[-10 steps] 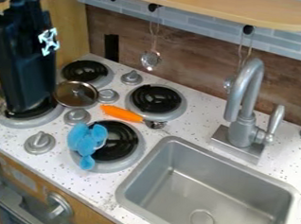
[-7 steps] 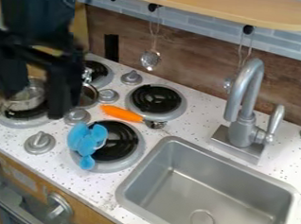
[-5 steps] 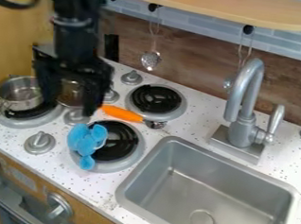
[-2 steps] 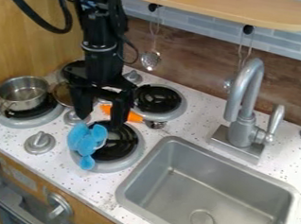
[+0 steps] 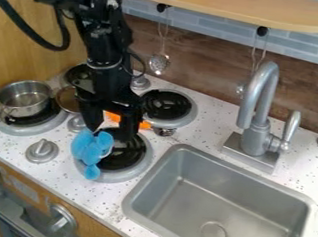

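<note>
Camera view, stove and sink: your gripper (image 5: 109, 134) hangs down from the upper left over the near burner (image 5: 145, 166) of the toy stove. Its fingers (image 5: 130, 125) stand wide apart, one to the left and one to the right, tips pointing down. The blue object (image 5: 89, 152), made up of several rounded lobes, lies across the left part of this burner and reaches onto the speckled white counter (image 5: 98, 198). Note that the tip of the left finger appears at the far end of the blue object; you cannot tell from this angle whether the two touch. Behind the fingers you see the orange handle (image 5: 145, 125) of a utensil, partly hidden, with its metal end (image 5: 164, 132) at the near edge of the far right burner (image 5: 168, 106).

To your left, a metal pot (image 5: 24, 102) sits on the left burner (image 5: 33, 129). Between the pot and the gripper lies a round brown piece with a metal rim (image 5: 68, 100), and on the near side, to the left of the blue object, is a grey knob (image 5: 42, 151). On the right, the metal sink (image 5: 217, 203) is set into the counter, with the curved faucet (image 5: 259, 103) at its far side. A perforated metal utensil (image 5: 159, 64) hangs against the far wall, below the wooden shelf (image 5: 261, 11).
</note>
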### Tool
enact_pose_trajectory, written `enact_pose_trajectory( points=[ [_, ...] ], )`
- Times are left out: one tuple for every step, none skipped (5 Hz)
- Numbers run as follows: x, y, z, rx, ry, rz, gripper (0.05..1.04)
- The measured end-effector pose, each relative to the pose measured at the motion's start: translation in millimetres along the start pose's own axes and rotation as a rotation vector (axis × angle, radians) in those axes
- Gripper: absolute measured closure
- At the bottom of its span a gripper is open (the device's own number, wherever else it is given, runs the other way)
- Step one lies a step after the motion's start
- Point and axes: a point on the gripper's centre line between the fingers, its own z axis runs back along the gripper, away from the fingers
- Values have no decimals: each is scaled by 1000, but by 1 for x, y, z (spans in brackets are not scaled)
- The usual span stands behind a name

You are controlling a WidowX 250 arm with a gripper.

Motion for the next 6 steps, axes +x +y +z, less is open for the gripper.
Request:
enact_pose_trajectory(
  points=[
    [21, 17, -22, 30, -24, 12, 82],
    [45, 31, -32, 60, -83, 20, 82],
    [55, 39, -45, 99, -81, 20, 82],
    [53, 47, -45, 130, -65, 10, 82],
    [49, 58, -46, 127, -63, 19, 82],
    [41, 70, -61, 165, -16, 10, 82]
  ],
)
